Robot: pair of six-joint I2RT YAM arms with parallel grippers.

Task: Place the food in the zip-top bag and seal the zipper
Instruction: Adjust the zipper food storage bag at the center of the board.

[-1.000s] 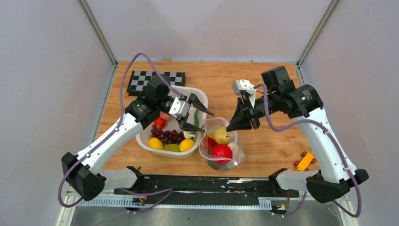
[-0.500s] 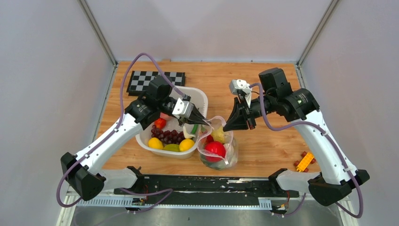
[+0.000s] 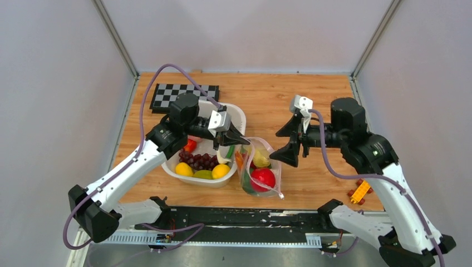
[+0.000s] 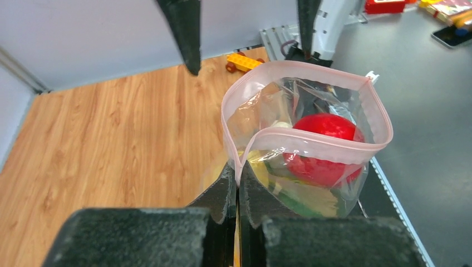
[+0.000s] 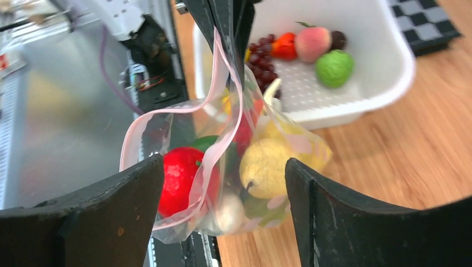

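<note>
while the left gripper (image 3: 239,139) was clamped on the zipper (image 4: 311,143) edge of the zip-top bag (image 4: 253,114), the right gripper (image 3: 281,146) stood apart just beside it, holding nothing. bag was between basket (image 3: 239,115) and right arm, tomato (image 3: 262,178) inside; grapes (image 3: 201,160), lemons (image 3: 183,168) lay in the basket. step looked like getting ready to seal the bag; next move probably takes the right gripper to the zipper's slider end.

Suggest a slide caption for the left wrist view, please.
Left gripper pinches the zip-top bag by its pink zipper, red fruit inside, right gripper open beyond.
</note>
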